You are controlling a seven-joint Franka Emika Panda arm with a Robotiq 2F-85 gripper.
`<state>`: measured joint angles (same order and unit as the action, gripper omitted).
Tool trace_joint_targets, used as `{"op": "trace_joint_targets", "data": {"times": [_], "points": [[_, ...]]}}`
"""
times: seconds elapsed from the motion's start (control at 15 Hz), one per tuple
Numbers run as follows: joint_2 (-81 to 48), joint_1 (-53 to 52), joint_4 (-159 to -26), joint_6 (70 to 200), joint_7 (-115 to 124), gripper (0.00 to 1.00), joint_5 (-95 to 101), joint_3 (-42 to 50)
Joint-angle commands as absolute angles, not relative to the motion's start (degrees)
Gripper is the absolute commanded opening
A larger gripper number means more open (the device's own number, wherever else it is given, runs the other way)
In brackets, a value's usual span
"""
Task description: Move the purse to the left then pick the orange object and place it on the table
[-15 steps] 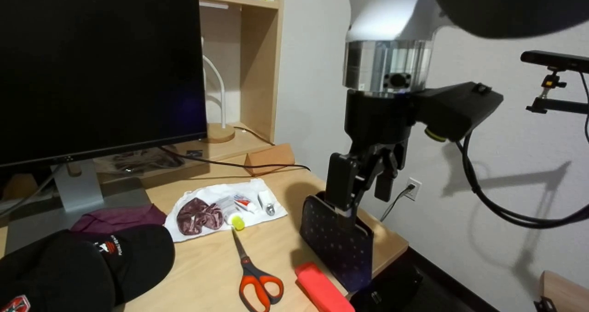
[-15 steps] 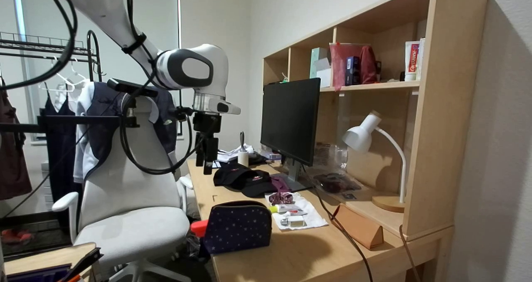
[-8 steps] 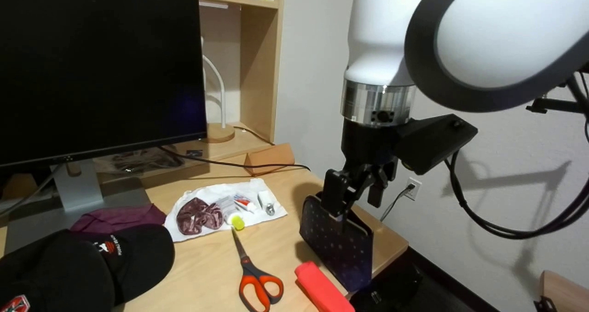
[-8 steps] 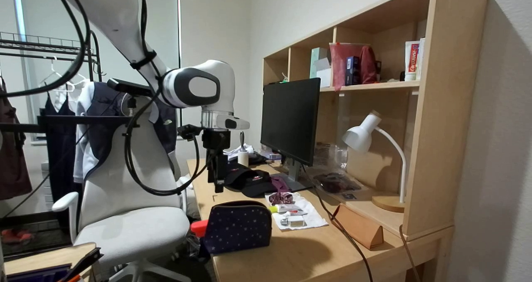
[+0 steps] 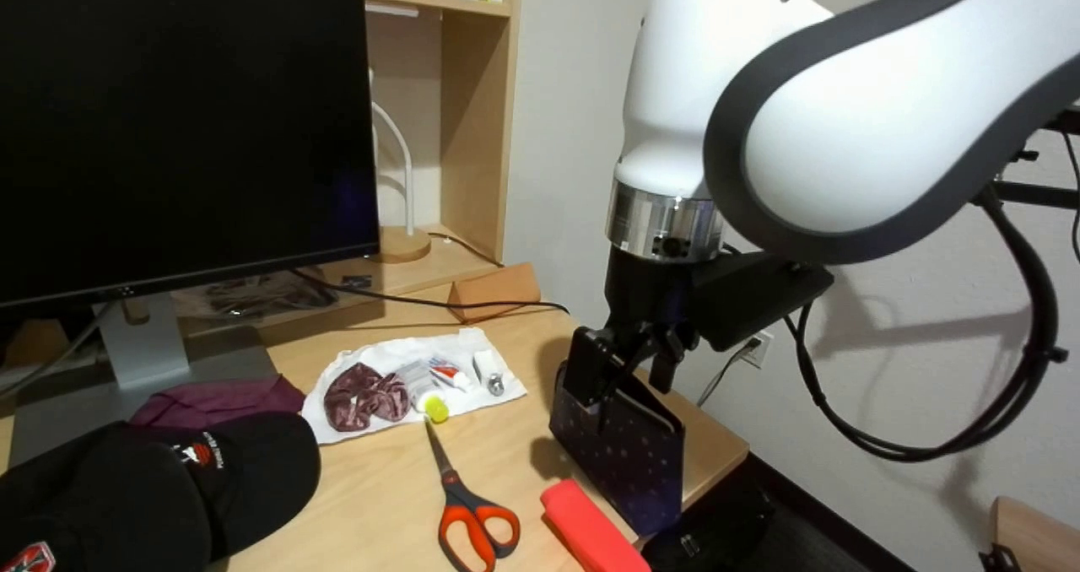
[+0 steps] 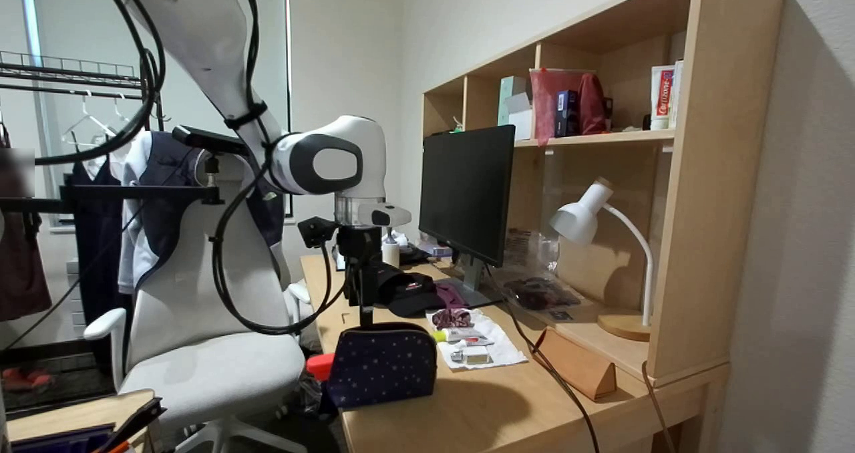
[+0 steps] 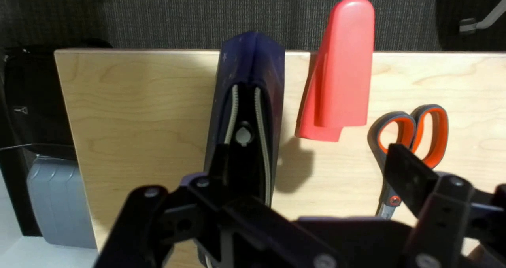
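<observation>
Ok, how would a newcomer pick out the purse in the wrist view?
Find the light wooden table, then the orange object overhanging its edge. The purse stands left of that. Its dark navy, starry fabric and open pale zipper set it apart from that smooth orange neighbour.

In an exterior view, a pale window shade (image 6: 73, 19) hangs behind the gray office chair (image 6: 187, 313), a black clothes rack (image 6: 60, 73) left of the chair, a wooden hutch (image 6: 705, 192) right.
</observation>
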<state>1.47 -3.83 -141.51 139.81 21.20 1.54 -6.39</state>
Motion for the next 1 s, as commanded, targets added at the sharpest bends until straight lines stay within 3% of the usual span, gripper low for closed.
{"op": "trace_joint_targets", "data": {"times": [0.0,0.93], "points": [[-1.2,-4.2,-140.8,142.4,22.6,1.0,1.4,-5.9],[-3.9,-5.2,-139.5,144.3,23.0,1.0,2.0,-5.1]]}}
